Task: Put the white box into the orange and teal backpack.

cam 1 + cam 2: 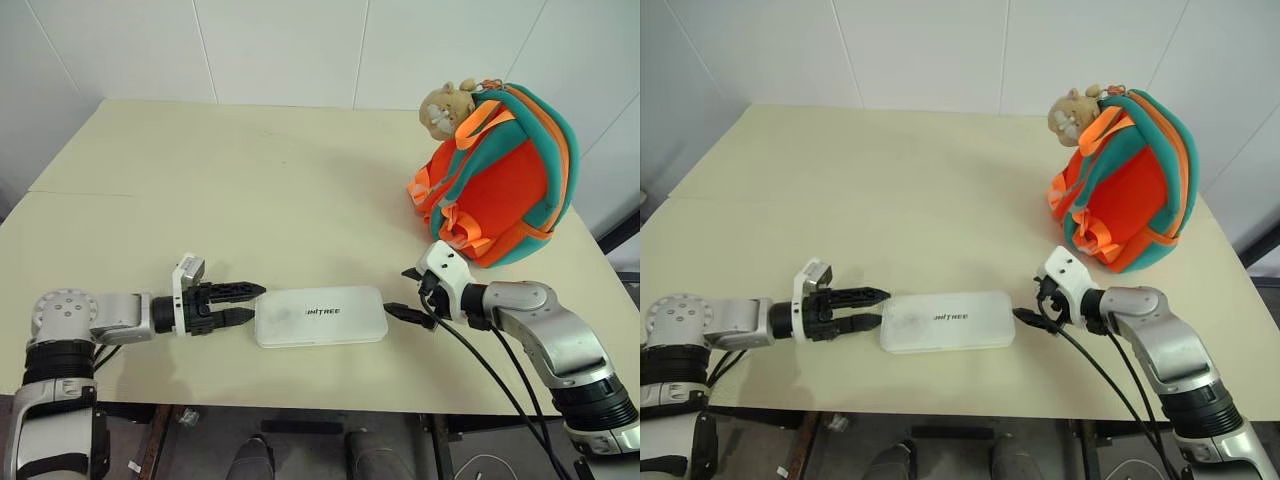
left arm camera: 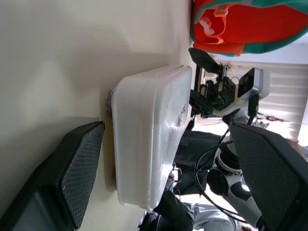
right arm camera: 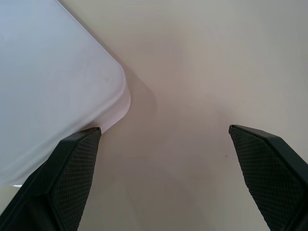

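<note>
1. The left end effector has its fingers spread, one above the other, right at the short end of the white box; it grips nothing.
2. The white box lies flat on the table, between the two end effectors.
3. The right end effector is spread wide at the box's other end, holding nothing.
4. Beyond the right end effector, the orange and teal backpack stands upright with a plush toy at its top.
</note>
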